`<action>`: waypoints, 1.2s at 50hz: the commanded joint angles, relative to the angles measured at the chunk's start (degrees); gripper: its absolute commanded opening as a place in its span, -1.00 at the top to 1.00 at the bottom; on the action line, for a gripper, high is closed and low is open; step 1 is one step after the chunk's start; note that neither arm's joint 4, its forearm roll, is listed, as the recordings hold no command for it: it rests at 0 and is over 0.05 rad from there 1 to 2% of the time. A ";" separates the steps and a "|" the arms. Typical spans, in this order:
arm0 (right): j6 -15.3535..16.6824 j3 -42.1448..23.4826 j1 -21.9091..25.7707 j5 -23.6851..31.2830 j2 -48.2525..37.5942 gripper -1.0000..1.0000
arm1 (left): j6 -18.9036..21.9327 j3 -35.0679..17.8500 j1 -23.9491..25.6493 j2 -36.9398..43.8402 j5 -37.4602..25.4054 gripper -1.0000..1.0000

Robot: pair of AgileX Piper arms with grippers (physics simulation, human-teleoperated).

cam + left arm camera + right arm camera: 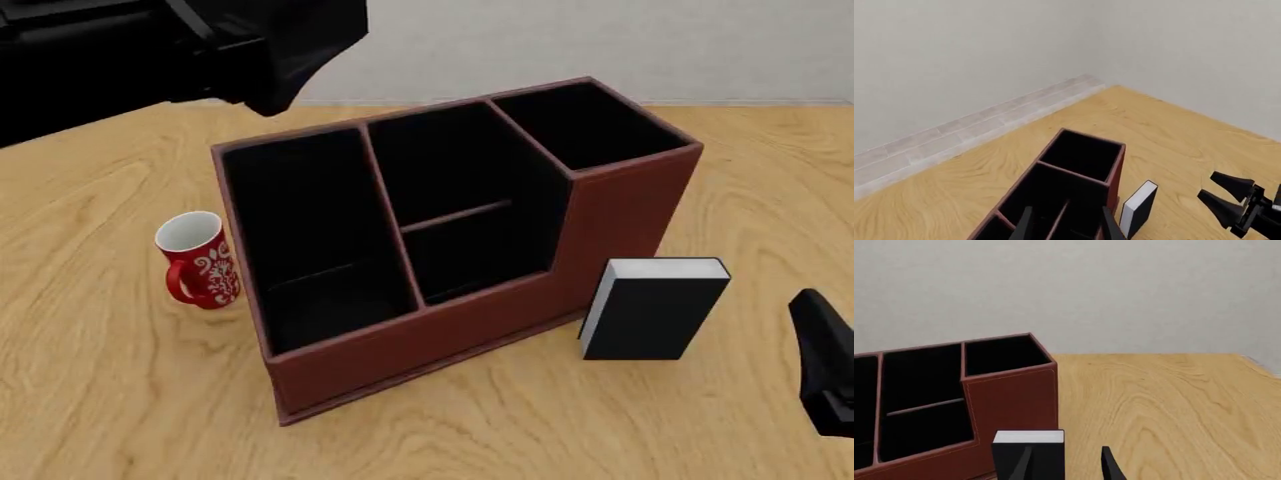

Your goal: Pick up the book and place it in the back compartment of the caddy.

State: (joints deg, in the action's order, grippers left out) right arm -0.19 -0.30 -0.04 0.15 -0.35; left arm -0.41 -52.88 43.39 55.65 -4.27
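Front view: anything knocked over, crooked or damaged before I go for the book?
Nothing stands out. The book stands upright on the table by the caddy, page edges up, out of every cell. The caddy sits skewed to the table edge but undamaged, and its cells look empty. The red mug stands upright beside it.

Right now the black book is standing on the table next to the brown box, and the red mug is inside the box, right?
Not quite. The red mug is not inside the brown box; the front view shows it standing on the table outside, beside the box's far end from the book. The black book is indeed standing on the table next to the box.
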 commanded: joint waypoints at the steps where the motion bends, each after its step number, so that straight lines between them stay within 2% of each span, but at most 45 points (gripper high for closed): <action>1: 0.04 0.07 0.00 -0.14 -0.03 -1.00 | -0.65 -2.54 2.76 4.68 -0.22 -1.00; 7: 0.03 0.03 0.01 -0.02 0.04 -1.00 | -1.00 -3.11 5.16 7.20 0.29 -1.00; 9: -0.02 -0.04 0.01 0.05 -0.02 -1.00 | -2.37 -4.33 5.73 7.82 -0.07 -1.00; 12: 0.04 -0.02 0.01 -0.03 -0.01 -1.00 | -0.28 -4.98 7.86 9.99 -0.21 -1.00; 17: 0.04 -0.21 0.01 0.26 0.09 -1.00 | -0.32 -5.38 9.40 11.76 0.85 -1.00; 19: -0.01 0.04 0.00 -0.09 -0.06 -1.00 | -2.46 -5.67 10.48 12.19 1.00 -1.00; 30: 0.01 0.09 0.01 -0.31 -0.21 -1.00 | -2.37 -3.53 13.38 15.88 4.14 -1.00; 32: 0.00 0.07 0.02 -0.24 -0.18 -1.00 | -2.59 -3.27 13.51 16.07 4.54 -1.00; 33: 0.04 0.04 0.02 -0.21 -0.14 -1.00 | -4.45 -3.39 14.28 16.80 4.67 -1.00; 35: 0.03 0.01 0.03 -0.07 -0.04 -1.00 | -3.70 -3.32 14.93 17.82 4.94 -1.00; 49: 0.01 0.11 0.03 -0.23 -0.11 -1.00 | -4.67 -3.41 17.39 20.95 6.56 -1.00; 55: 0.01 0.06 0.03 -0.13 -0.06 -1.00 | -4.37 -3.65 17.42 22.10 7.09 -1.00; 56: 0.03 0.04 0.04 -0.08 -0.02 -1.00 | -2.28 -3.79 16.99 22.36 7.46 -1.00; 60: 0.01 0.04 0.04 -0.13 -0.08 -1.00 | -2.98 -4.23 16.02 23.47 8.15 -1.00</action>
State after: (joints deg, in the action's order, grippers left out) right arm -0.17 -0.25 0.00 0.01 -0.42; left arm -4.11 -56.57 59.69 76.80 2.55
